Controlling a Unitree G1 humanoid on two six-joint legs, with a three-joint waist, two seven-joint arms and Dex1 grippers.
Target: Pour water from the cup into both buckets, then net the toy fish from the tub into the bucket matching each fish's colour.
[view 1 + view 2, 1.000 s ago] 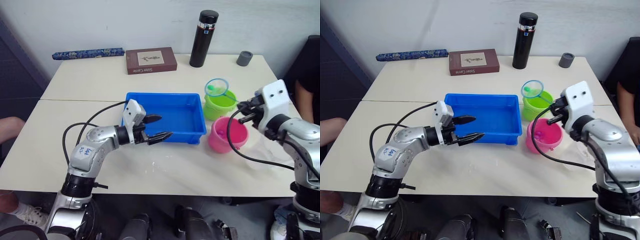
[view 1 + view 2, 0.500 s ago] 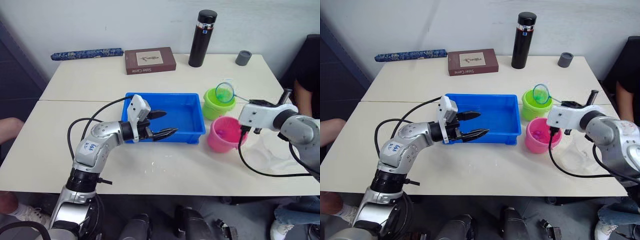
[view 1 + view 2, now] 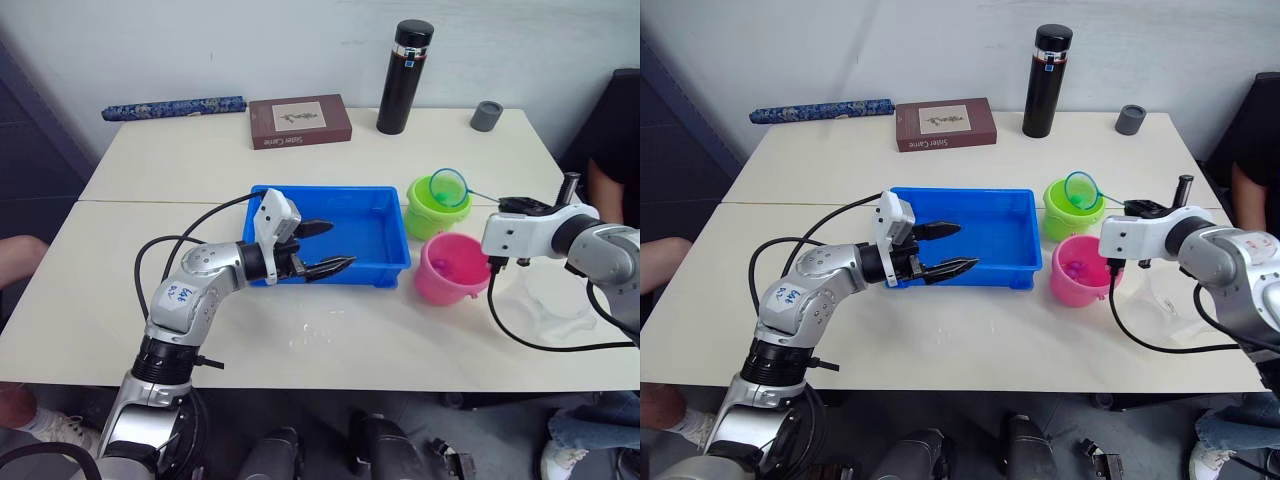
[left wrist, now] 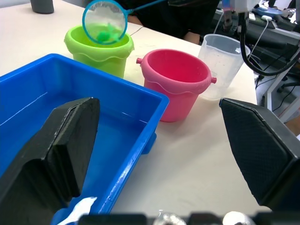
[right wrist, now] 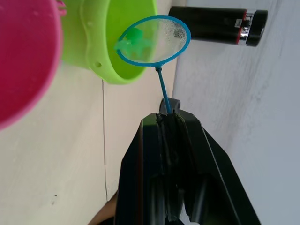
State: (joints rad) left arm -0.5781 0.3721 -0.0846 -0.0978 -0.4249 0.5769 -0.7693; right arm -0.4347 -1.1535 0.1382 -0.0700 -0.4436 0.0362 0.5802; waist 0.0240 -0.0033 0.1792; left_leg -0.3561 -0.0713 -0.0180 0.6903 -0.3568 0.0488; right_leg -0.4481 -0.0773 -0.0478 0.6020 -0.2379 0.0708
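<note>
My right gripper [image 3: 1145,208] is shut on the thin handle of the blue-rimmed net [image 3: 449,187]. The net is tipped on edge over the lime green bucket [image 3: 430,210], and a green toy fish [image 5: 133,36] lies in its mesh. The pink bucket [image 3: 452,268] stands just in front of the green one. The clear cup [image 4: 222,63] stands to the right of the pink bucket. My left gripper [image 3: 338,246] hangs open over the near part of the blue tub [image 3: 375,205], holding nothing.
At the back of the table stand a black flask [image 3: 405,75], a grey cap [image 3: 488,115], a brown book [image 3: 300,120] and a blue rolled item [image 3: 175,105]. A person in black [image 3: 612,150] sits at the right edge. Cables trail from both arms.
My right wrist has turned over and the net has gone from lying flat above the green bucket to standing on edge. The left gripper has stayed open over the tub. The camera has shifted slightly.
</note>
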